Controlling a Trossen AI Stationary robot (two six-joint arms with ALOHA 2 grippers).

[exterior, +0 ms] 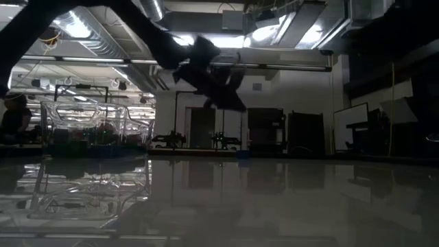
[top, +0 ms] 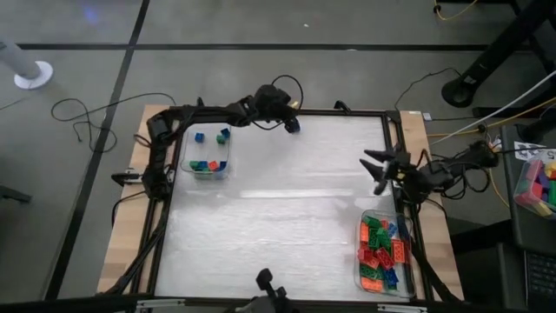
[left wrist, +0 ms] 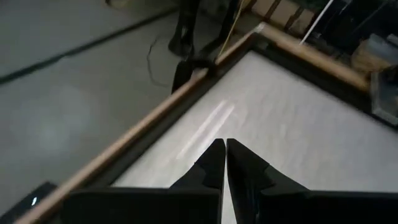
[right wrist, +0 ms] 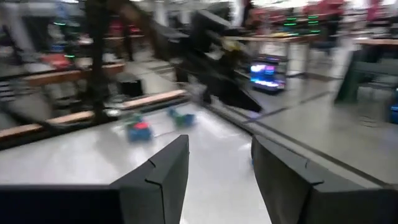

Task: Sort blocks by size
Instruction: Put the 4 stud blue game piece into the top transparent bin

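— Jaws first: how do they stand on each side?
— Left gripper [left wrist: 224, 152] has its jaws pressed together, tips meeting with nothing between them. Right gripper [right wrist: 219, 162] has its jaws parted, with bare worktop showing between them.
— What does the overhead camera give that the wrist cameras miss?
— Both clear trays. One tray [top: 208, 139] lies just beside the left gripper [top: 293, 126], on its base side, with a few green, blue and red blocks [top: 205, 164] in it. A fuller tray [top: 361, 261] with red, green, orange and blue blocks [top: 380, 248] lies near the right gripper [top: 378, 172], toward the worktop's corner. The right wrist camera catches only the sparse tray's blocks [right wrist: 140, 129], well ahead of its jaws, blurred.
— And the arms?
— Left arm [top: 217, 113] stretches along the far edge, its closed jaws over the worktop's rim. Right arm [top: 452, 165] reaches in from the side, jaws over the white surface.
— The surface and room?
— White glossy worktop [top: 278, 226] in a black frame on a wooden base; the low camera shows a dim hall with ceiling lights reflected in it.
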